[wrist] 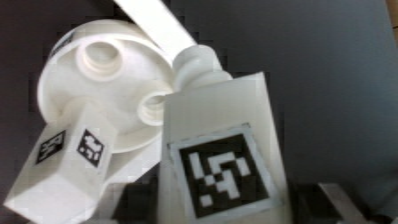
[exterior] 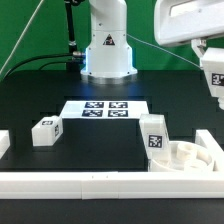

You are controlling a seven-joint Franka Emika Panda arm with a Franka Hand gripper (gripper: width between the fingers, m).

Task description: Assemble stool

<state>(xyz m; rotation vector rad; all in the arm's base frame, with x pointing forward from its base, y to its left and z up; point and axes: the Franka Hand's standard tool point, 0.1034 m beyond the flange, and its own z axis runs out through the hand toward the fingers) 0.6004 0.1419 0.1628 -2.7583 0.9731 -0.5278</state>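
The tagged leg [wrist: 217, 160], pinched tight in the gripper [exterior: 212, 68], is hanging above the seat disc [wrist: 107, 70], its long axis pointing down toward it.

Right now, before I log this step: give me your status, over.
Gripper shut on held leg, up high. Seat disc by the rail. Second leg upright set in it, could crowd the approach. Third leg apart.

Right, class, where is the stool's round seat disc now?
In the exterior view, the seat disc lies at the exterior view's right, near the long white rail, with an upright leg set in it.
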